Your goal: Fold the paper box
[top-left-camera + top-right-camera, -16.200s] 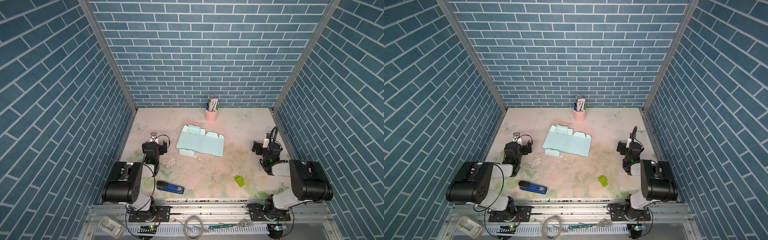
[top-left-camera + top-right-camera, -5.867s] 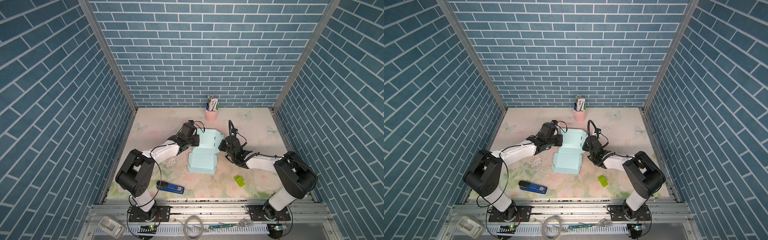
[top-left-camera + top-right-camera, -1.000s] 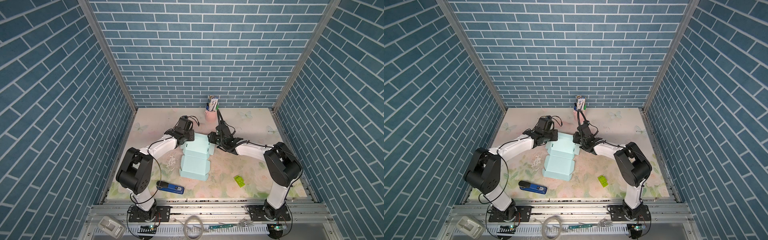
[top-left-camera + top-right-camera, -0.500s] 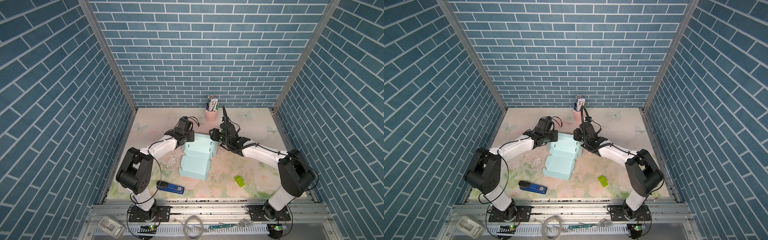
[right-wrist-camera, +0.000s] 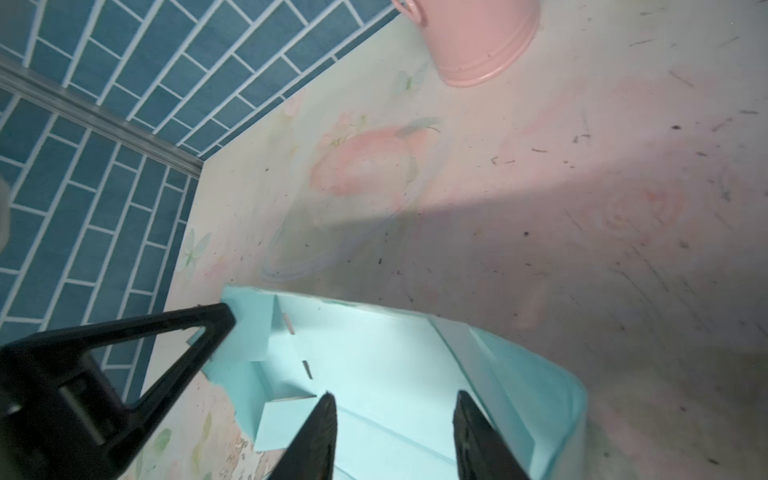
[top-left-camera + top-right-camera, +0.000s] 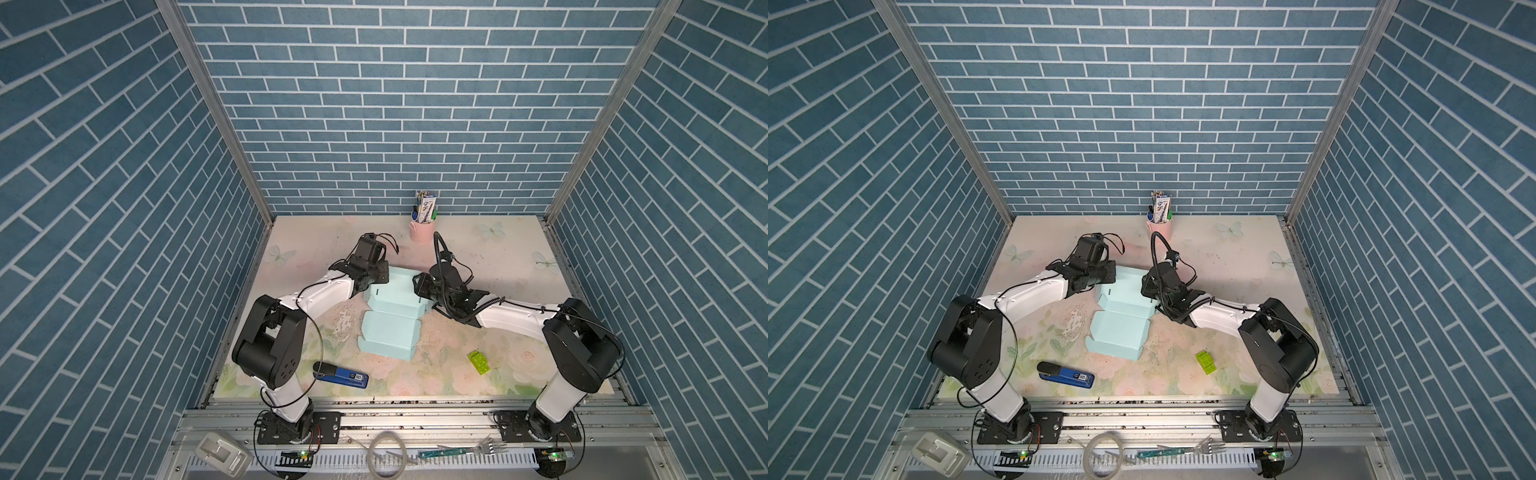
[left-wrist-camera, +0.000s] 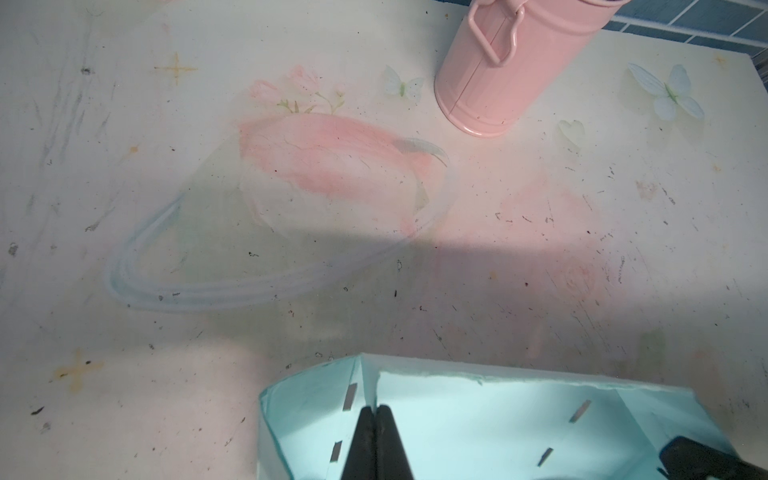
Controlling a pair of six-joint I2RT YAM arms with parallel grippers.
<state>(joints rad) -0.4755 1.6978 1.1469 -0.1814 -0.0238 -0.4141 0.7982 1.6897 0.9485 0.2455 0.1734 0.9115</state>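
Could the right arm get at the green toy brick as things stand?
Probably yes: the green toy brick lies alone on that arm's side of the table, nothing around it, and the right claw stands open over the paper box, gripping nothing.

Teal brick-pattern walls [image 6: 395,104], metal corner posts [image 6: 217,112], scuffed floral tabletop [image 6: 498,257], aluminium front rail [image 6: 415,419]

a pink cup [image 6: 422,232] stuffed with pens stands upright at the back of the floral table [image 6: 498,249], close to the blue brick-pattern wall [image 6: 374,104]. a blue stapler [image 6: 340,375] lies flat near the front left edge. 1 bright-green toy brick [image 6: 478,362] lies front right, well apart from the stapler. below the table's front edge, on the metal rail, lie a fork [image 6: 478,450], a clear loop [image 6: 386,434] and a white device [image 6: 222,453].
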